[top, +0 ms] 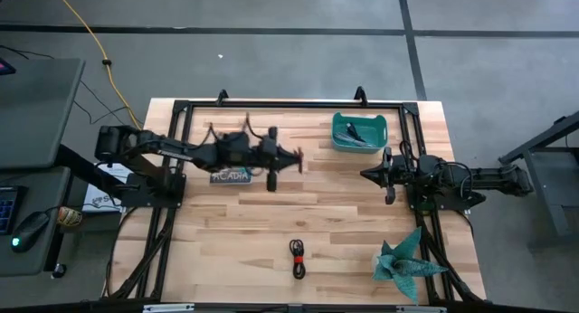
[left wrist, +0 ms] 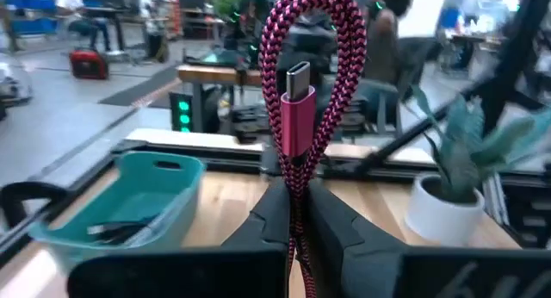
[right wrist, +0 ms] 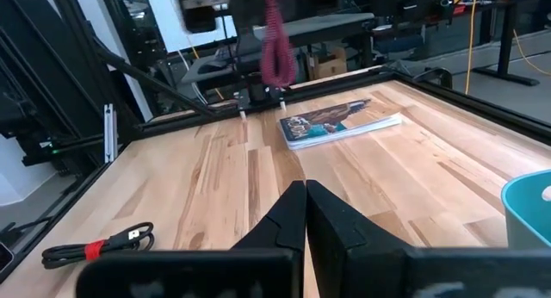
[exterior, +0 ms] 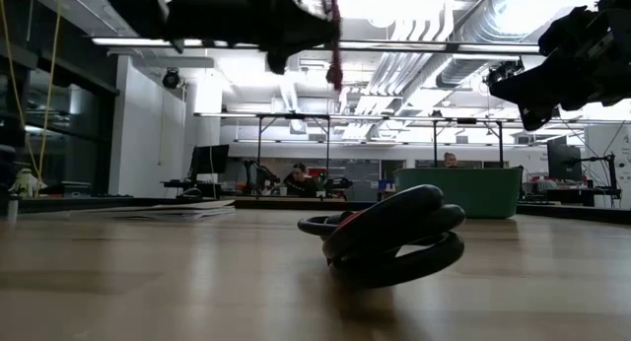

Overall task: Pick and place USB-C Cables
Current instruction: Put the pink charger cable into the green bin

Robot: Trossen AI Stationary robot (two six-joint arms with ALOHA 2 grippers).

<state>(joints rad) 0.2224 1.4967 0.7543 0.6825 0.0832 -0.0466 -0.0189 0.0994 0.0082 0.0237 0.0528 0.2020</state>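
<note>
My left gripper [top: 297, 159] reaches level over the middle of the table, shut on a magenta-pink braided USB-C cable [left wrist: 310, 65], a little to the left of a teal bin [top: 359, 132]. The bin stands at the far right and has thin cables [left wrist: 112, 229] lying in it. A red-and-black coiled cable [top: 298, 257] lies flat on the wood near the front edge, close in the low view [exterior: 389, 233]. My right gripper [top: 366, 175] waits shut at the right, level, with nothing between its fingers [right wrist: 306, 199]. My left gripper pinches the folded cable's bundled strands [left wrist: 298, 190] between its two fingers, which come level from the table's left. The loop and a metal-tipped plug [left wrist: 297, 108] stand out past the fingertips, and a strand runs on below them. The cable is lifted clear of the table [exterior: 335, 55].
A printed booklet [top: 231, 175] lies on the table below my left arm. A teal paper plant in a white pot [top: 407, 263] stands at the front right. A black frame [top: 289, 103] runs along the table's far edge and sides. People sit in the room beyond.
</note>
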